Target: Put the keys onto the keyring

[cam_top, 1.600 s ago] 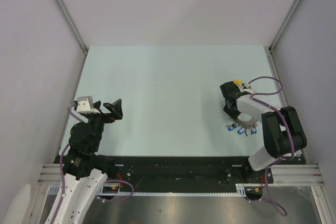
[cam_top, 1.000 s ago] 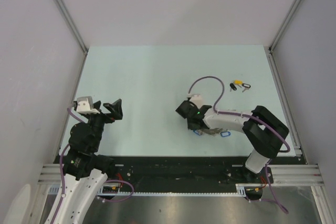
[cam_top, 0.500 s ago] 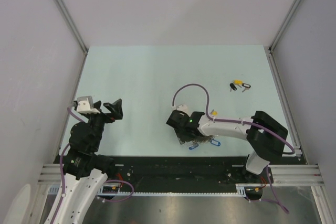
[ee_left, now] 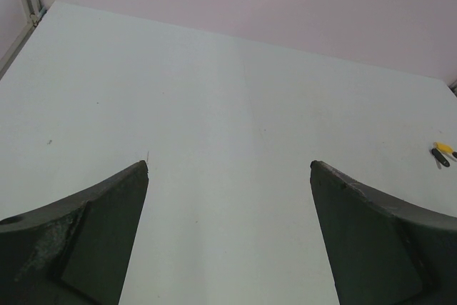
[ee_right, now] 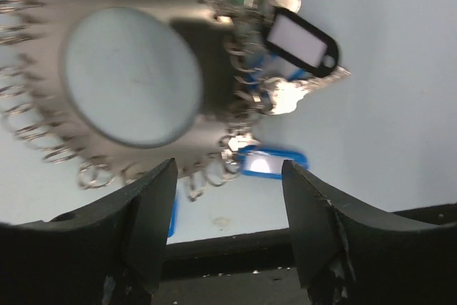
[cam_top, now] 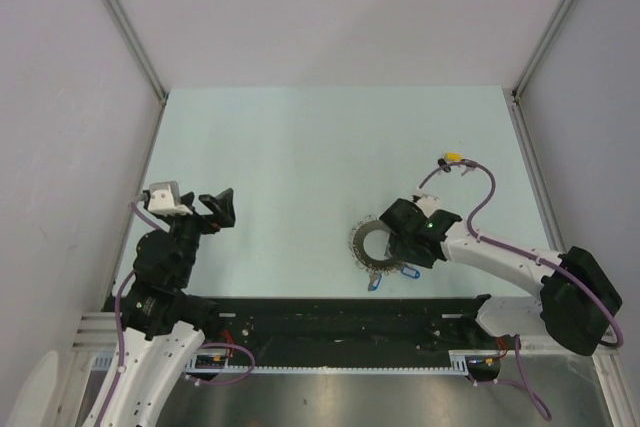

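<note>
Keyring (cam_top: 358, 245) lies flat on the desk (cam_top: 300, 147), close to the near edge and right of its middle. It is a large metal hoop crowded with small split rings and silver keys, so judge it heavy, rigid as a hoop and loose at its fringe. The hanging parts will swing and rattle when it is lifted. Take hold across the bare band of the hoop, not on the dangling blue tags (ee_right: 268, 163) or the black-framed tag (ee_right: 303, 41), which would slip or pivot.

Keys (cam_top: 452, 160) lie near the right edge of the desk, about halfway back and well apart from the keyring. One has a yellow tag and the rest look black. They appear light, thin and flat to the surface, so they are likely to slide. The plastic tag offers the thicker purchase; the blade is too small to judge.

Right claw (ee_right: 228, 169) hangs directly over the right side of the keyring; its jaws stand apart and hold nothing. Left claw (ee_left: 228, 166) sits raised toward the left edge with its jaws spread wide, and it is empty.

Obstructions: the right arm's purple cable (cam_top: 490, 187) loops just beside the keys and partly covers them in the top view, so it may snag on approach. The desk between keys and keyring shows nothing else.
</note>
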You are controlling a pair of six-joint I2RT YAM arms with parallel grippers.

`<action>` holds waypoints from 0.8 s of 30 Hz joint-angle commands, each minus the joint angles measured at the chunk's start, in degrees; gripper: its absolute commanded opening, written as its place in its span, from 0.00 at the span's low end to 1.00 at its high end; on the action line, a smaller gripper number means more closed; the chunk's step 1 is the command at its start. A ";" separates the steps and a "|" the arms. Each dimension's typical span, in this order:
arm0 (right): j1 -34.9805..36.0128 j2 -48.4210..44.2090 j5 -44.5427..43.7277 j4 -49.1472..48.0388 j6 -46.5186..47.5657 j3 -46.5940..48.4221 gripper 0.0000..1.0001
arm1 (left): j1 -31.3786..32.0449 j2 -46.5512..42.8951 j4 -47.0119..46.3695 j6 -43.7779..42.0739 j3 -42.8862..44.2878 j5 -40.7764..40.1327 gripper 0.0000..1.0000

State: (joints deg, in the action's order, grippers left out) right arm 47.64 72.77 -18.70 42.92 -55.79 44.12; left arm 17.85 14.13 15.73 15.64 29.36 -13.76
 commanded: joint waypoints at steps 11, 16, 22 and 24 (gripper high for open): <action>-7.29 4.56 2.52 -13.81 0.49 -6.24 0.58 | 0.26 1.86 -0.35 1.50 0.34 0.14 1.00; -8.61 10.36 6.30 -23.74 12.87 -4.14 0.52 | 0.26 2.66 -0.17 1.50 0.52 0.14 1.00; -7.38 18.88 9.02 -27.97 35.72 7.97 0.48 | 0.17 3.27 -0.26 1.50 0.61 0.40 1.00; -7.21 23.01 10.78 -29.02 41.78 10.89 0.47 | 0.17 3.71 0.01 1.59 0.61 0.57 1.00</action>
State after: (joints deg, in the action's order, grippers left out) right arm 39.70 90.08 -11.92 21.82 -30.55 48.25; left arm 17.87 16.95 15.81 15.64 29.36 -13.72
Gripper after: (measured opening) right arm 0.479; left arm 0.996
